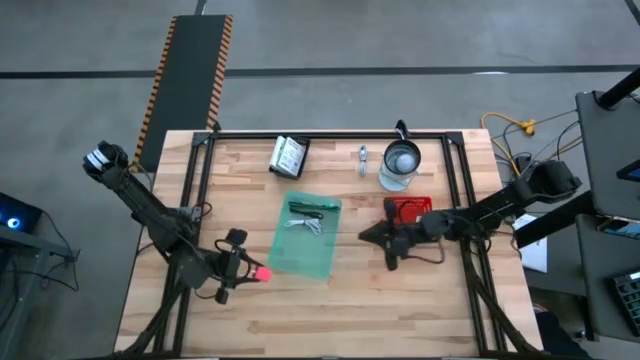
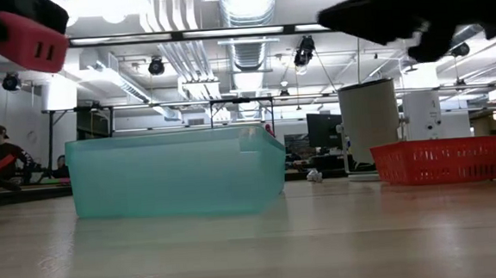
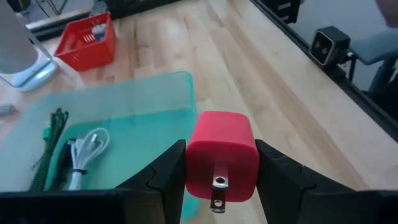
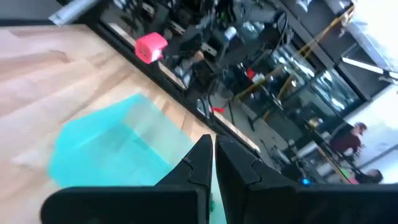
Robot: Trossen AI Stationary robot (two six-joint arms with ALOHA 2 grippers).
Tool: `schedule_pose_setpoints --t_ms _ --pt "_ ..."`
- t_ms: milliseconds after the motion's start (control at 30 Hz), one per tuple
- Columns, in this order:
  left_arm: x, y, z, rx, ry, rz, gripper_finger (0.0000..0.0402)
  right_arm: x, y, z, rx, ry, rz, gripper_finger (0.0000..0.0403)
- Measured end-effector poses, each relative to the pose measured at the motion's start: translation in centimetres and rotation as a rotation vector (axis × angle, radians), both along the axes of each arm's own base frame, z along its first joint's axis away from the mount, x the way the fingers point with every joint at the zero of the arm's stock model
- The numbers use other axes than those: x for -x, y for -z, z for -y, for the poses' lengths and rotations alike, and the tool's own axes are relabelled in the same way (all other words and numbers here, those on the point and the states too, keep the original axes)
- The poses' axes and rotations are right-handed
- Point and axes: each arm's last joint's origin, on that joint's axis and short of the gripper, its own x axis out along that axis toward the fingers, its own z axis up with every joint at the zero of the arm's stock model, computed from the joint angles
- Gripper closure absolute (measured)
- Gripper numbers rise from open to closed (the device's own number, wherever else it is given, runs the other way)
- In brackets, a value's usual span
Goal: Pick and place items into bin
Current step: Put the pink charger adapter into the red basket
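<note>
The pink bit (image 3: 222,158) is a small rounded block of matt pink-red plastic with a metal prong on one face; the left gripper (image 3: 221,171) has its two dark fingers clamped on the block's sides and holds it in the air just off the near corner of the bin (image 1: 323,262). The bin is a rectangular tub of translucent teal plastic standing at the middle of the pale wooden table (image 1: 300,320). Inside it lie a green stick (image 3: 51,140), which looks braided, and a white coiled cable (image 3: 87,155).

Beyond the bin toward the far table edge lie flat white packets with dark print (image 1: 289,156), a silver piece (image 1: 362,157), and an opaque grey-white lamp-like thing with a round base. A red mesh basket (image 1: 408,208) sits to the right of the bin, near the lamp-like thing.

The right gripper (image 4: 212,155), jaws pressed together and empty, hangs above the table between the bin and the red basket.

The low view shows the bin's smooth, slightly tapered wall and the pink block raised above it. Only the left wrist view shows the prong and the bin's contents clearly.
</note>
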Motion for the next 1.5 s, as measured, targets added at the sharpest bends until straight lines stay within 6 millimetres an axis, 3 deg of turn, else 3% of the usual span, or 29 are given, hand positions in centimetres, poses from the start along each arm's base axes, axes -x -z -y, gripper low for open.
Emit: schedule_pose_setpoints --t_ms 200,467,733,833,1067,1267,1500 --pt "-0.5 -0.4 -1.0 0.002 -0.024 0.018 0.0262 -4.9 -1.0 -1.5 0.067 0.008 -0.1 0.0376" --pt "-1.0 -1.3 -1.0 0.06 -0.015 0.124 0.0262 -9.4 -1.0 -4.1 0.225 0.005 -0.173 0.0286" --pt "-2.1 -1.8 -1.5 0.15 -0.115 0.256 0.0262 -11.6 -2.1 -7.1 0.419 0.138 -0.135 0.022" --pt "-2.9 -1.9 -1.8 0.175 -0.193 0.295 0.0262 -12.4 -2.6 -8.0 0.424 0.127 -0.114 0.0216" --pt "-4.5 -1.4 -1.9 0.223 -0.241 0.334 0.0262 -14.0 -2.3 -9.5 0.621 0.104 -0.12 0.0222" --pt "-5.3 -1.4 -2.0 0.281 -0.262 0.364 0.0262 -15.0 -3.5 -9.8 0.642 0.192 -0.105 0.0222" --pt "-5.6 -1.4 -2.0 0.296 -0.251 0.383 0.0262 -15.2 -3.7 -9.8 0.696 0.176 -0.12 0.0213"
